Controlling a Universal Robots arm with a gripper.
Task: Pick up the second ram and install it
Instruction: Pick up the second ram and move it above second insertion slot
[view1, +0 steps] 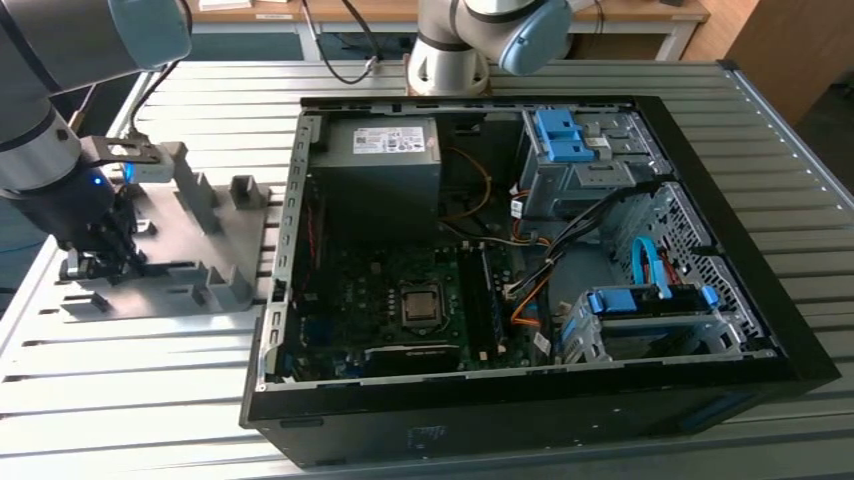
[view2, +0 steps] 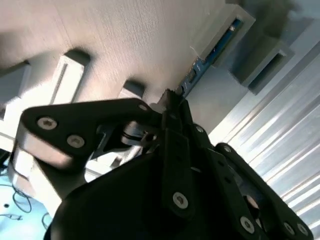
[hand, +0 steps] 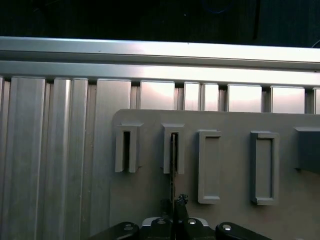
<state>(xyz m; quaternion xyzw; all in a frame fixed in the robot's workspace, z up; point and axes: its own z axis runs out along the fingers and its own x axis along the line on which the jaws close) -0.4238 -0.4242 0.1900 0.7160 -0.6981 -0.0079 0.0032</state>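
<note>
The second ram (hand: 173, 165) stands on edge as a thin dark strip, one end seated in a slotted grey block (hand: 173, 131) of the fixture plate (view1: 163, 238). In the second wrist view the ram (view2: 212, 52), with its blue-tinted edge, runs from a grey block down to my fingertips. My gripper (view1: 96, 268) hangs over the plate at the exterior view's left, beside the computer case. In both wrist views the black gripper (hand: 174, 202) (view2: 172, 97) has its fingers closing around the stick's near end.
An open black computer case (view1: 467, 408) lies in the middle of the ribbed metal table (view1: 134, 400), its motherboard (view1: 420, 305) and cables exposed. Grey fixture blocks (view1: 200, 195) rise around my gripper. A second arm's base (view1: 447, 60) stands behind the case.
</note>
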